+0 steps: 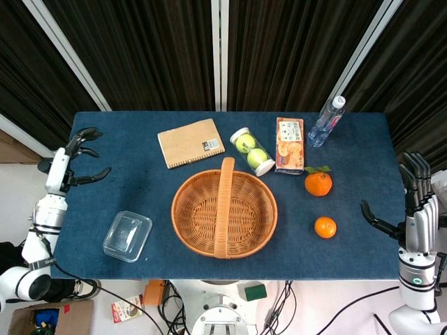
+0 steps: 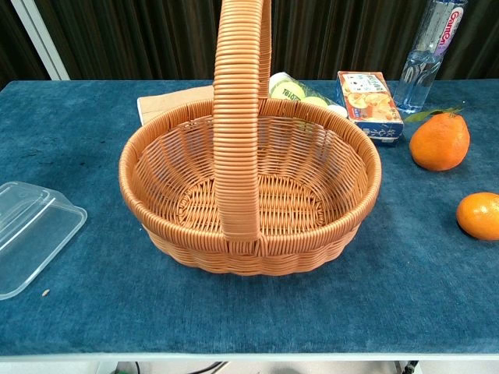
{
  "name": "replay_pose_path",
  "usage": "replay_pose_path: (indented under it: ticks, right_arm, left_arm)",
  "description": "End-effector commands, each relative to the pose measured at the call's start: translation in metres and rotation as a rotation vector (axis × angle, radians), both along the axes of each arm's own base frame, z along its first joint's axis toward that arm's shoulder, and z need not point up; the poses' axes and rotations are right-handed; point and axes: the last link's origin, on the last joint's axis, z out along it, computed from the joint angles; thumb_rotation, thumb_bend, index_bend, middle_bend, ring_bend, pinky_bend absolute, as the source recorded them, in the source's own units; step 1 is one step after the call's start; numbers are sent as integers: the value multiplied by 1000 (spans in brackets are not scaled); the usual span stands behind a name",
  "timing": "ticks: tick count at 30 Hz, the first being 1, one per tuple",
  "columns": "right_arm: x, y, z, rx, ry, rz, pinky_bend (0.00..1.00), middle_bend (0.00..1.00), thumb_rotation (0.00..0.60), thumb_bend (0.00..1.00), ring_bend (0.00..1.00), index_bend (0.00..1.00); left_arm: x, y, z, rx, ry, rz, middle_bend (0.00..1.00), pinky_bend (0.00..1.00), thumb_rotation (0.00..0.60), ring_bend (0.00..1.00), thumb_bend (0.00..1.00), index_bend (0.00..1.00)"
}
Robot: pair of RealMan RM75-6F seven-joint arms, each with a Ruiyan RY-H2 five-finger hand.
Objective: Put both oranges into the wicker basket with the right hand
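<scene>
A wicker basket (image 1: 224, 239) (image 2: 156, 148) with a tall handle stands empty near the table's front middle. To its right lie two oranges: a larger one with a leaf (image 1: 318, 183) (image 2: 440, 141) and a smaller one (image 1: 325, 227) (image 2: 479, 215) closer to the front edge. My right hand (image 1: 416, 192) hangs open beyond the table's right edge, fingers straight, well right of both oranges. At the table's left edge, my left hand (image 1: 73, 157) is open with fingers spread. Neither hand appears in the chest view.
A clear plastic box (image 1: 128, 236) (image 2: 27, 231) sits front left. Behind the basket are a notebook (image 1: 190, 142), a tube of tennis balls (image 1: 251, 150), an orange snack box (image 1: 290, 145) (image 2: 368, 105) and a water bottle (image 1: 326, 121) (image 2: 428, 51).
</scene>
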Motion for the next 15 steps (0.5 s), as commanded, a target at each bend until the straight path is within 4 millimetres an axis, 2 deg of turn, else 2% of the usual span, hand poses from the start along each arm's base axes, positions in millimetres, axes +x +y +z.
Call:
replay_pose_path:
  ticks: [1,10,13,15]
  right_arm:
    - [-4,-1,-2,-7,2,-6,0,0,600,335,0,0]
    - [-11,1,-3,12,22,-48,0,0,600,335,0,0]
    - [-17,4,-4,30,61,-86,0,0,600,334,0,0]
    - [-24,7,-5,71,120,-142,0,0,600,328,0,0]
  left_arm:
    - [6,16,-1,-23,-55,0,244,434,600,209,160,207]
    - [8,9,-1,-23,-6,-30,244,434,600,209,161,217]
    - [9,3,-3,-33,54,-48,244,434,600,209,161,216]
    - [5,-3,-4,-40,156,-60,247,444,600,215,161,220]
